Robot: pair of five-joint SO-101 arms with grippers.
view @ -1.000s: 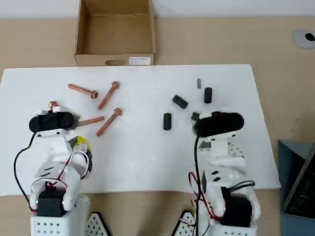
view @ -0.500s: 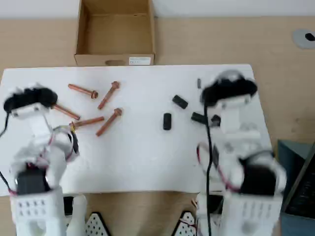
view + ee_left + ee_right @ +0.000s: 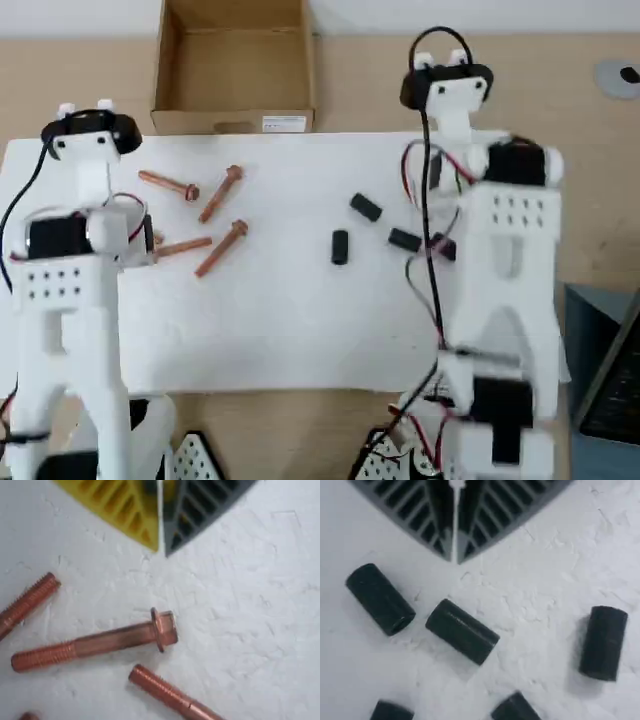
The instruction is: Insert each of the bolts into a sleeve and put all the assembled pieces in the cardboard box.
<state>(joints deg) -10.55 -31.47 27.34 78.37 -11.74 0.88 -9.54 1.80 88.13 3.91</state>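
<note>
Copper bolts (image 3: pixel 220 193) lie loose on the left part of the white mat (image 3: pixel 280 330), none in a sleeve. Black sleeves (image 3: pixel 340 247) lie scattered on the right part, well apart from the bolts. The box (image 3: pixel 190 120) stands on the table (image 3: pixel 370 80) at the mat's far edge, open side up. The left gripper (image 3: pixel 161 542), fingers pressed together on nothing, hangs above the bolts. The right gripper (image 3: pixel 455 555), likewise pressed together and holding nothing, hangs above the sleeves.
</note>
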